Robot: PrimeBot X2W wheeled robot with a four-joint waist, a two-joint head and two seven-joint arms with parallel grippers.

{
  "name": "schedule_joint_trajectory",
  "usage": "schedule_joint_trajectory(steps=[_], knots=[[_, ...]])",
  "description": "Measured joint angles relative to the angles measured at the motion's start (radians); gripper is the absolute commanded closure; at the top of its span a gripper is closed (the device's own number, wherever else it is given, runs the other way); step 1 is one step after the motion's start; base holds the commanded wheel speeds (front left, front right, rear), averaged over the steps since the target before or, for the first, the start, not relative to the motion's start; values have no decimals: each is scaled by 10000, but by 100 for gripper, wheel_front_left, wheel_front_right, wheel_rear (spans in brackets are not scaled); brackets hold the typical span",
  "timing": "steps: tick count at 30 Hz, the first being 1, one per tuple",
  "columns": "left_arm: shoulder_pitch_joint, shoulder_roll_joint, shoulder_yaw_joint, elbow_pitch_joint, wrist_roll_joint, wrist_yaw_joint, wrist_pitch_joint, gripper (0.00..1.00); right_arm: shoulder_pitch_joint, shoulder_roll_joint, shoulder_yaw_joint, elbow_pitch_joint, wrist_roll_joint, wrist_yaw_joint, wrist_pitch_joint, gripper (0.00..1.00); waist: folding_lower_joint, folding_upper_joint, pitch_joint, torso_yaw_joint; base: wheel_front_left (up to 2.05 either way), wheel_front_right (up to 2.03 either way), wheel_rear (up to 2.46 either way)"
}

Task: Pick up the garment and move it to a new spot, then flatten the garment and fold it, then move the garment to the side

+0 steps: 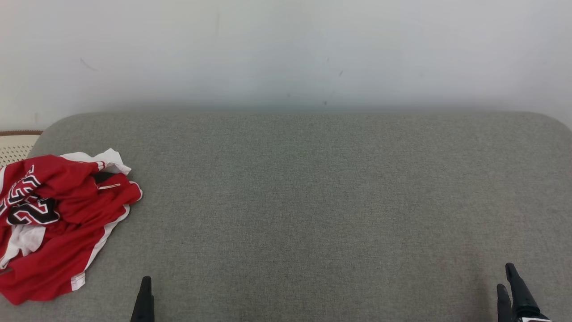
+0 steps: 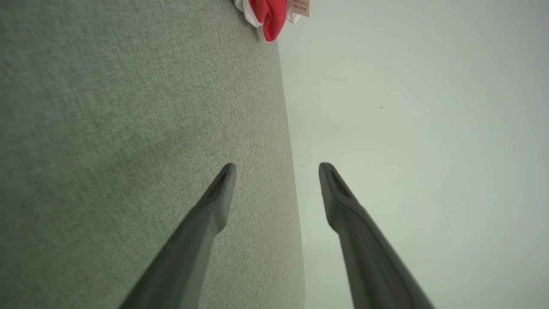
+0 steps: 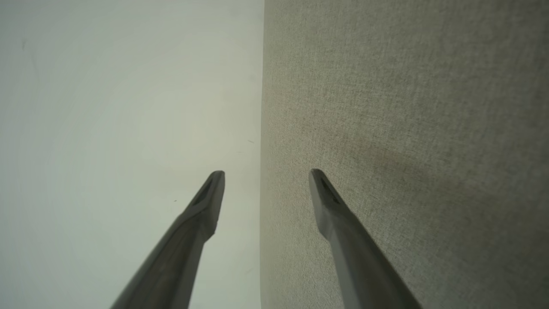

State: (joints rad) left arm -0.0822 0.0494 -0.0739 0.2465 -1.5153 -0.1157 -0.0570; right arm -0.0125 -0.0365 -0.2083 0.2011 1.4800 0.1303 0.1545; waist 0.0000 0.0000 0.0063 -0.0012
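Grey padded surface, red garment bunched at its left end, both grippers empty

Grey woven fabric covers the padded surface [image 1: 313, 201], whose far corners are rounded, and a pale wall [image 1: 286, 53] rises behind it. The garment [image 1: 58, 223], red with white trim and black-and-white lettering, lies crumpled at the far left of the surface and runs off the head view's left edge. Behind it, past the surface's corner, a pale perforated thing with a brown rim [image 1: 15, 145] shows in part.

The left gripper [image 2: 278, 167] sits low at the near edge of the surface, its two dark fingers spread with nothing between them. The garment lies to its left and farther from the robot, near but not touching. In the left wrist view a red and white fold with a small label shows at the top, well beyond the fingertips.

The right gripper [image 3: 266, 172] sits at the near right of the surface, well apart from the garment, with most of the bare grey fabric between them. Its fingers are likewise spread and hold nothing.
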Motion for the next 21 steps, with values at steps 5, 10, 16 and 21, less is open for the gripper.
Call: schedule_joint_trajectory(steps=[5, 10, 16, 21], knots=[[3, 0, 33, -368, 953, 224, -153, 0, -105, -31, 418, -73, -955, 0, -291, 0, 0, 0, 5, -9, 0, 0, 0], [17, 0, 12, -700, 2056, 512, -272, 0, -198, -56, 809, -163, -2023, 0, -579, 0, 0, 0, 8, -18, 0, 0, 0], [79, 2, -48, -1051, 3534, 855, -426, 0, -266, -98, 1244, -215, -3338, 0, -878, 0, 0, 0, 3, -25, 0, 0, 0], [214, 2, -75, -1258, 5124, 1187, -587, 0, -402, -163, 1628, -263, -4719, 0, -1193, 0, 0, 0, -7, -32, 0, 0, 0]])
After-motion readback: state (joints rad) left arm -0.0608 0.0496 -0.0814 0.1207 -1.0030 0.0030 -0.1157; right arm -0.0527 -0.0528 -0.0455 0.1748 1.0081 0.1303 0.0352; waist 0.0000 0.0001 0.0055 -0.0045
